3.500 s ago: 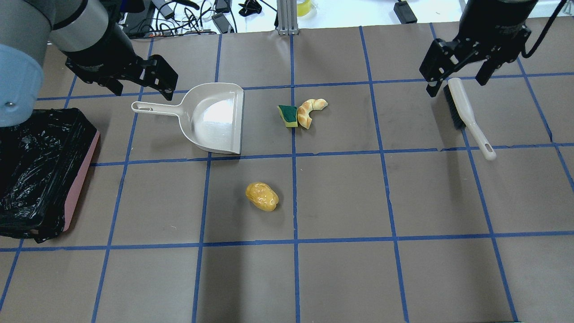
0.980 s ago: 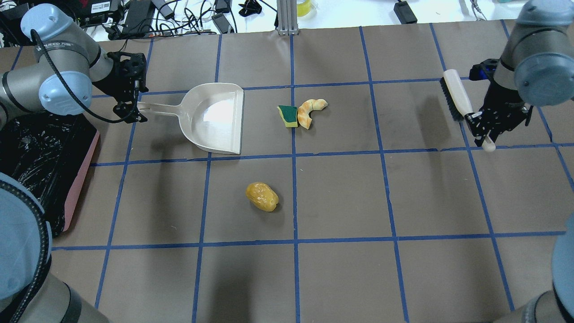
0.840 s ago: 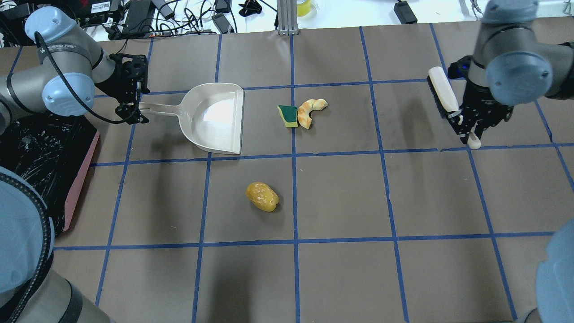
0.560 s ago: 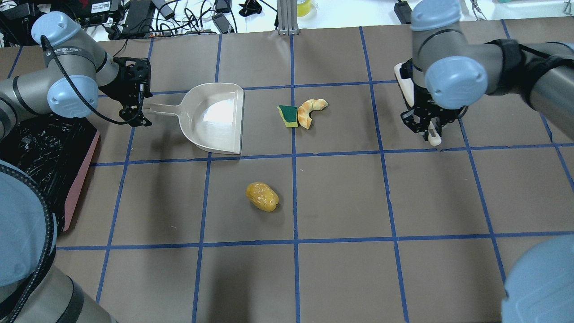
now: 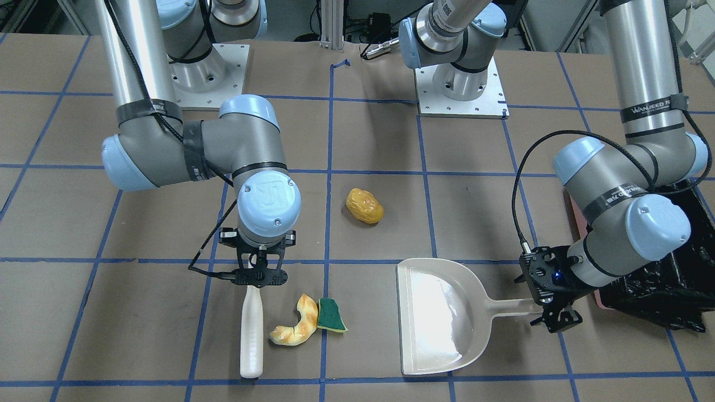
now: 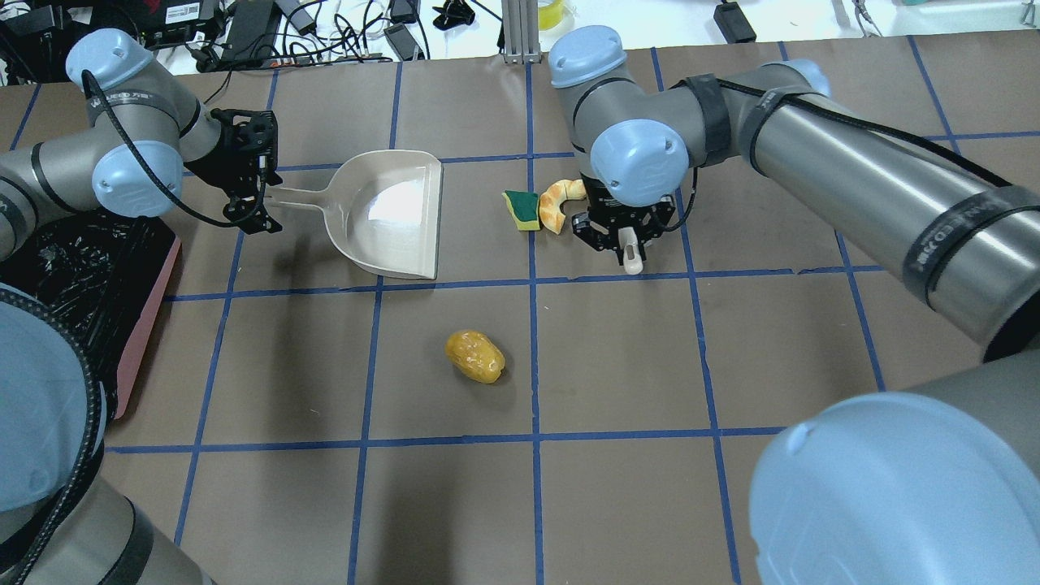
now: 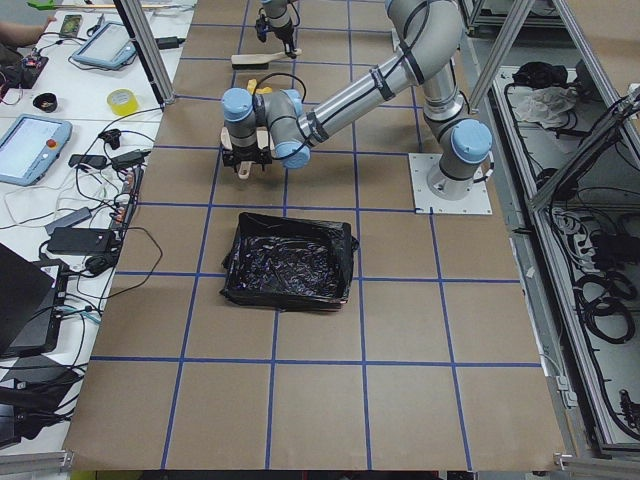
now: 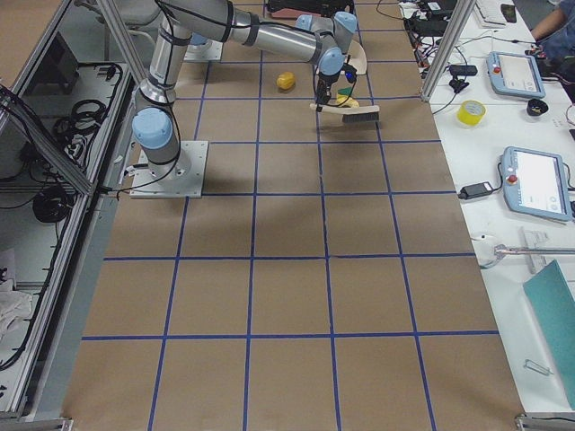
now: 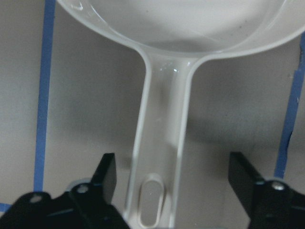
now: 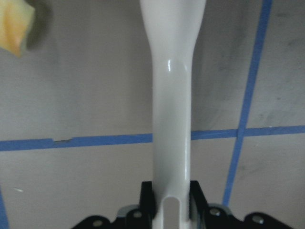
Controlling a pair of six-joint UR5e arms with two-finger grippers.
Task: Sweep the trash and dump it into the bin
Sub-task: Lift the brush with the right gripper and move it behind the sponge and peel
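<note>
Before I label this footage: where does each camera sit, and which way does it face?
Front-facing: across the table, facing the robot; both arms, right hand clamping brush.
Overhead: behind the robot, facing forward; both arms, dustpan.
Exterior left: table's left end; bin, left arm near.
Exterior right: right end; right arm near.
Left wrist: down on the dustpan handle; left hand open.
Right wrist: along brush handle.
Front-facing and overhead share potato, croissant, sponge.

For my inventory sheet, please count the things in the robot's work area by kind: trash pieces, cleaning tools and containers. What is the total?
Trash pieces: 3 (potato-like lump, croissant piece, sponge wedge)
Cleaning tools: 2 (dustpan, brush)
Containers: 1 (bin)
Total: 6
</note>
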